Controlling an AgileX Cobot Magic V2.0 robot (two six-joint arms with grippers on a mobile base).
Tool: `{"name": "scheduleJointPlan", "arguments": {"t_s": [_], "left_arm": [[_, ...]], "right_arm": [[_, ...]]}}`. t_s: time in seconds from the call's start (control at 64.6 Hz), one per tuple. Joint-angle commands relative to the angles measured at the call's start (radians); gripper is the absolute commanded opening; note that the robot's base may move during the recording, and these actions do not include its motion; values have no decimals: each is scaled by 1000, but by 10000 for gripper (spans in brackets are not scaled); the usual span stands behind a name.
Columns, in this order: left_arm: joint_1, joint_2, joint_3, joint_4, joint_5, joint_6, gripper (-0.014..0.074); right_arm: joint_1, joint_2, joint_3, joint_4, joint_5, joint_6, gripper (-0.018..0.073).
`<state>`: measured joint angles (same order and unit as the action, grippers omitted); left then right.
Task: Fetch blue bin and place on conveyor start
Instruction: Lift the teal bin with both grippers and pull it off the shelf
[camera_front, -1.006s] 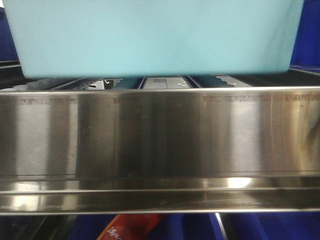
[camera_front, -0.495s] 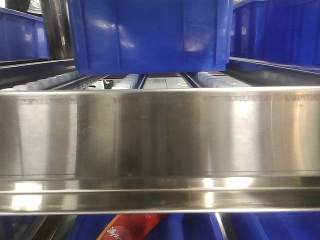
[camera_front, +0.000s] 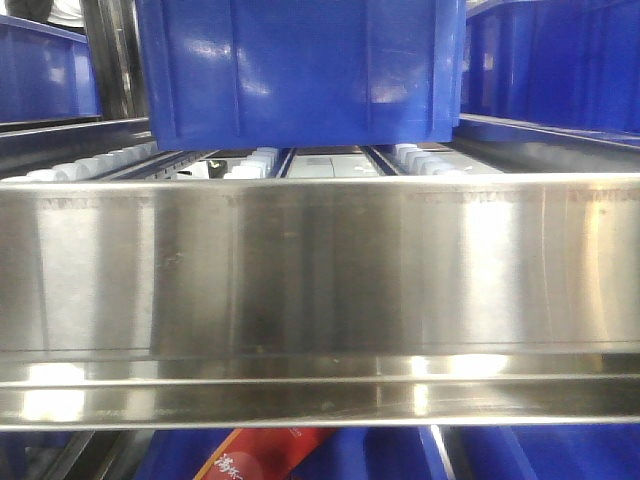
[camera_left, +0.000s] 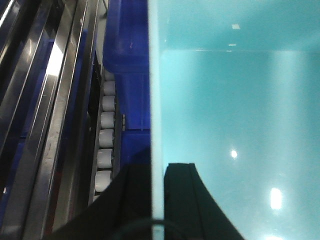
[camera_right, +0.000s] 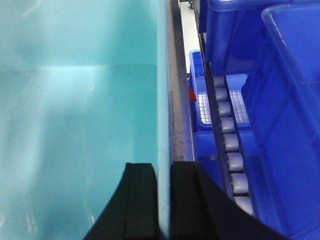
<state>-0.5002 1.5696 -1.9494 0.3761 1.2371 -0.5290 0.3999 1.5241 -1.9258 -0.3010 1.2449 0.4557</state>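
The blue bin (camera_left: 230, 125) is a pale aqua tub that fills most of both wrist views; I look down into its empty inside. My left gripper (camera_left: 156, 167) is shut on the bin's left wall, one black finger inside and one outside. My right gripper (camera_right: 162, 165) is shut the same way on the right wall of the blue bin (camera_right: 80, 115). The bin does not show in the front view. The conveyor start is out of view.
A shiny steel shelf front (camera_front: 320, 270) spans the front view, with a dark blue crate (camera_front: 300, 70) on roller tracks behind it. White rollers (camera_left: 106, 125) run left of the bin, more rollers (camera_right: 227, 142) and dark blue crates (camera_right: 285, 75) right. A red packet (camera_front: 265, 455) lies below.
One second ago the aqua bin filled the top of the front view; it has since left that view, uncovering the dark blue crate behind. The last half second shows almost no change.
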Motion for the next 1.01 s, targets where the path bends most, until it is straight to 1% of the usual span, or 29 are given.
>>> {"name": "scheduleJointPlan", "arguments": {"t_s": [0.0, 0.124, 0.186, 0.34, 0.851, 0.99], "left_arm": [[-7, -17, -11, 32, -16, 4, -111], [-7, -17, -11, 58, -16, 4, -111], [-7, -17, -11, 58, -16, 4, -111], [-7, -17, -11, 58, -16, 7, -111], [-7, -17, -11, 58, -16, 7, -111], [-7, -17, -11, 58, -35, 7, -111]], "right_arm": [[1, -18, -14, -34, -24, -28, -162], [1, -18, -14, -34, -24, -37, -162], [1, -18, -14, -34, -24, -39, -162], [1, -18, -14, -34, -24, -88, -162], [1, -18, -14, -34, -24, -88, -162], [1, -18, -14, -34, -24, -88, -162]]}}
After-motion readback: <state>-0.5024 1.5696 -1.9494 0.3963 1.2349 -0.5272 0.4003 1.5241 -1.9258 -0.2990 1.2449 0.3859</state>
